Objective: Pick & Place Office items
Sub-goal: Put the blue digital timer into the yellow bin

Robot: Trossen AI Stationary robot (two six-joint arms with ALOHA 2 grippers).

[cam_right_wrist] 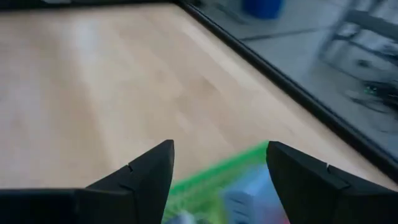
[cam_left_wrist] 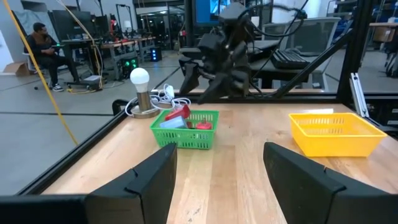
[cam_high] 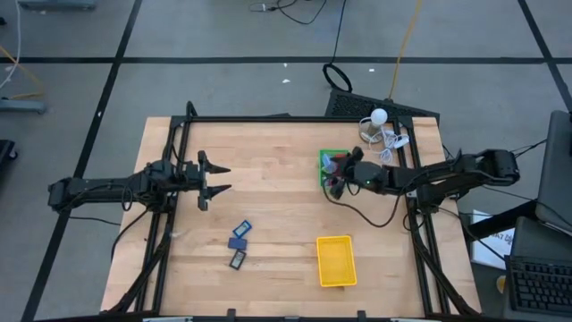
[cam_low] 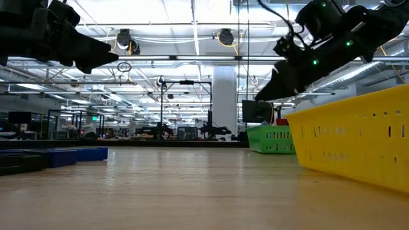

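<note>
Three dark navy office items [cam_high: 239,243] lie flat on the wooden table, near its middle left. The green tray [cam_high: 332,159] at the far right holds red [cam_left_wrist: 200,124] and light blue [cam_left_wrist: 171,122] items. My right gripper [cam_high: 336,177] hovers over that tray, open, with nothing between its fingers; the right wrist view shows the tray rim [cam_right_wrist: 211,171] below it. My left gripper [cam_high: 228,178] stands open and level above the table's left side, clear of everything. The yellow tray [cam_high: 336,260] rests near the front right.
A white bulb lamp [cam_high: 379,116] with coiled cables sits by the far right corner, behind the green tray. Black frame rails [cam_high: 179,143] run along the table's edges. Bare wood lies between the navy items and the two trays. One person sits in the room beyond.
</note>
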